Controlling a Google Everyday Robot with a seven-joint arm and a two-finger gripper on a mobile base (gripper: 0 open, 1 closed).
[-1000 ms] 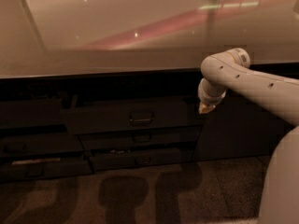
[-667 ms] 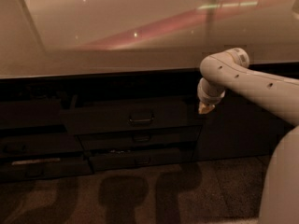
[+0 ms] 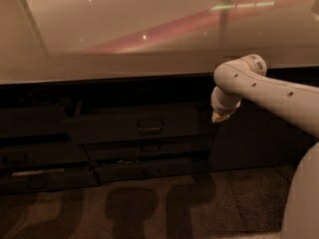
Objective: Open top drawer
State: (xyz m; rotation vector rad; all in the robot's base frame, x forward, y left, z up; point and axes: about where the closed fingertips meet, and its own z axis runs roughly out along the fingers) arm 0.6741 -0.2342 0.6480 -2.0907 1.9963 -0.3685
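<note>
Directly below the pale glossy counter (image 3: 124,39) sits the top drawer (image 3: 99,129), the widest dark grey front, with a small rectangular pull handle (image 3: 150,128) at its middle. It appears to stand slightly forward of the two narrower dark drawer fronts (image 3: 124,149) stacked beneath it. Just beside the top drawer's upper right corner hangs the gripper (image 3: 219,116) of the white jointed robot arm (image 3: 271,89); I cannot tell whether it is spread or closed. Below the top drawer lies speckled brown floor (image 3: 234,203).
</note>
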